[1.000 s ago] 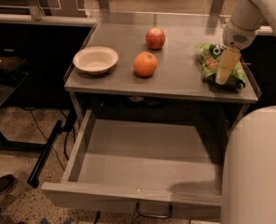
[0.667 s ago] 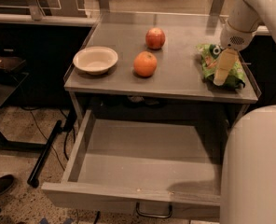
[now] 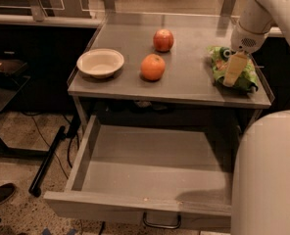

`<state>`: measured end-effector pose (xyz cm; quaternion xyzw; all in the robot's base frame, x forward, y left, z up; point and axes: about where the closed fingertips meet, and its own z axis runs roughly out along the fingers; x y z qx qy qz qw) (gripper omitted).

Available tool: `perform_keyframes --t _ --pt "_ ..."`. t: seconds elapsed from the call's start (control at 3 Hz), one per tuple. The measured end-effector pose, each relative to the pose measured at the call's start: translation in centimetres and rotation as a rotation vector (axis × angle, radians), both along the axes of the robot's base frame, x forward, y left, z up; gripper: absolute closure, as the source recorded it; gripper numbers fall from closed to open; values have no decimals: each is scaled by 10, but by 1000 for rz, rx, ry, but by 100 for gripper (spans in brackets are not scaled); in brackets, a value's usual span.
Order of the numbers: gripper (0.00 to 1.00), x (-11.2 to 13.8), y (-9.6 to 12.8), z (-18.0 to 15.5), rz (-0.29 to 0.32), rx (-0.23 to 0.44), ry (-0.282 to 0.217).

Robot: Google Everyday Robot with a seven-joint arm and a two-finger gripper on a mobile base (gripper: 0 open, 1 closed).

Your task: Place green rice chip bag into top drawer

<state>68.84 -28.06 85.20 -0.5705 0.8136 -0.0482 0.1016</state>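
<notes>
The green rice chip bag (image 3: 243, 75) lies on the grey tabletop (image 3: 194, 82) at its right edge, near the front corner. My gripper (image 3: 231, 71) hangs straight down over the bag, its pale fingers low on the bag's middle. The top drawer (image 3: 150, 173) is pulled out wide below the table, its inside bare, with a dark loop handle (image 3: 162, 223) on its front.
A white bowl (image 3: 100, 62) stands at the table's left. An orange (image 3: 153, 67) and a red apple (image 3: 163, 39) sit in the middle. My white arm and base (image 3: 267, 175) fill the right side, over the drawer's right end. A black bar (image 3: 49, 155) leans on the floor at left.
The gripper has shifted slightly lower onto the bag. The bag, fruit, bowl and drawer have not moved.
</notes>
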Motion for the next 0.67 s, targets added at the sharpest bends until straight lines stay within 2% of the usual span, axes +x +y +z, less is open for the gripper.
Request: perform_keyframes --t 0.67 --pt "96 0 0 0 0 0 0"
